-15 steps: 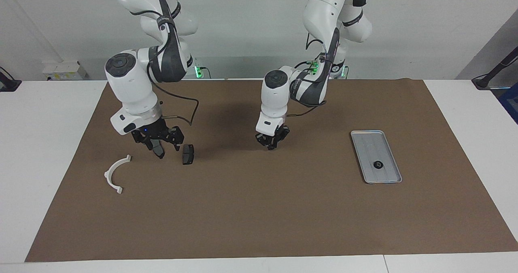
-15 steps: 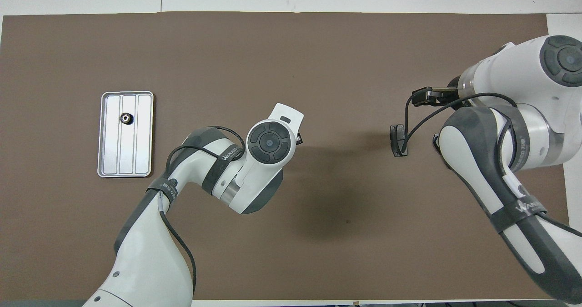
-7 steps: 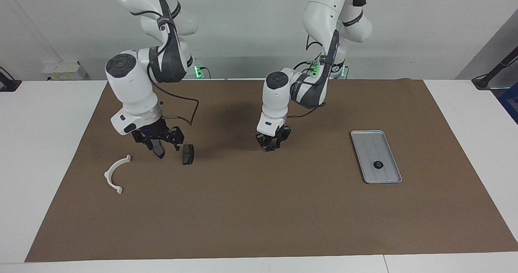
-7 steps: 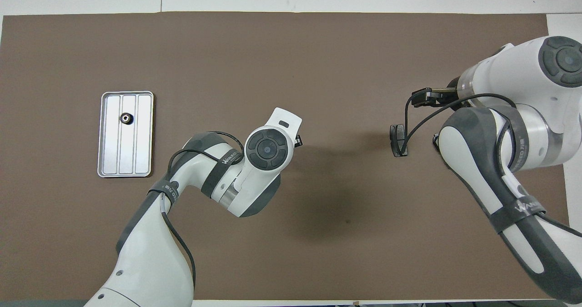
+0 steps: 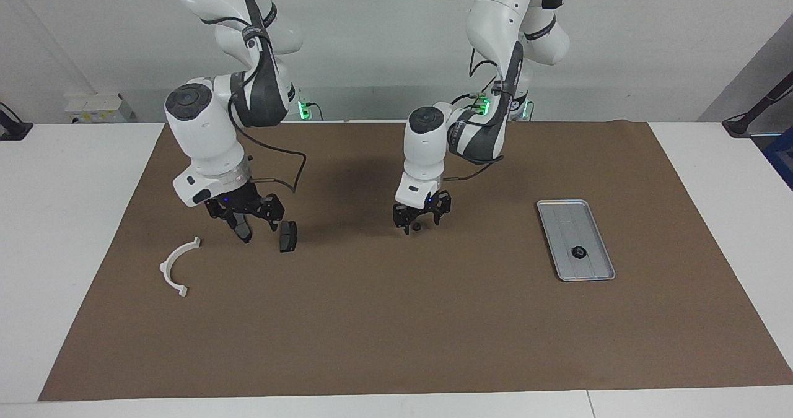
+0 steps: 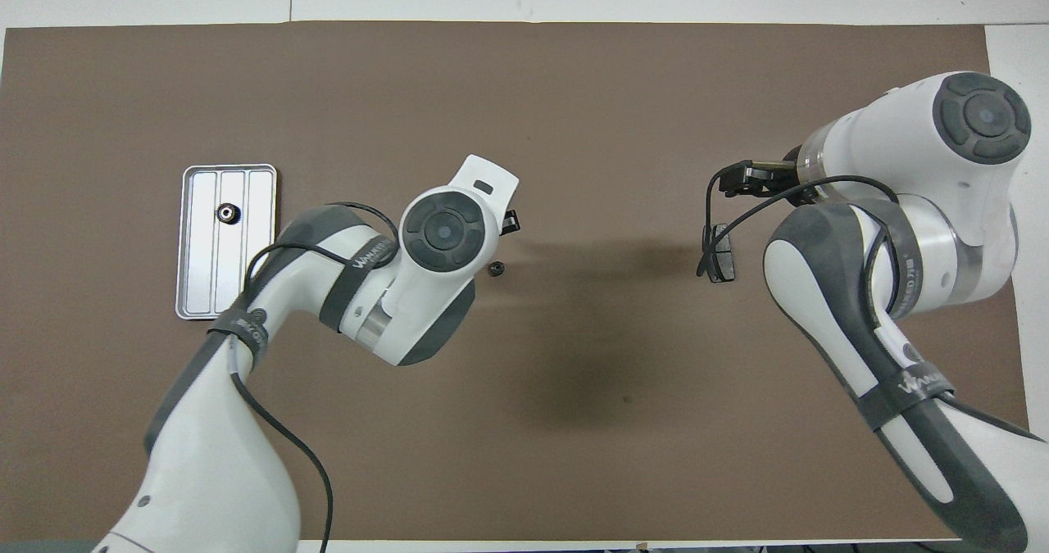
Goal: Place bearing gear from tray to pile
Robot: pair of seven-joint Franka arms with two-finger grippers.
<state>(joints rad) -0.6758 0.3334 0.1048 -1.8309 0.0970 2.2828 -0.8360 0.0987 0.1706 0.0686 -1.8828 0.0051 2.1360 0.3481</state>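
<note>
Your right gripper [image 5: 248, 227] hangs open just beside an upright dark brake pad [image 5: 287, 236], the white half-ring bracket [image 5: 178, 267] nearby. The left gripper [image 5: 421, 218] looks spread over a tiny dark gear [image 5: 417, 226] on brown felt. One round bearing gear [image 5: 579, 252] lies flat, probably, in the ribbed metal tray [image 5: 567, 212].

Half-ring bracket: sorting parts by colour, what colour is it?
White; the half-ring bracket shows best in the facing view.

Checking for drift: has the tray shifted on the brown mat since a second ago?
No. The tray lies at the same spot on the brown mat, one bearing gear inside.
</note>
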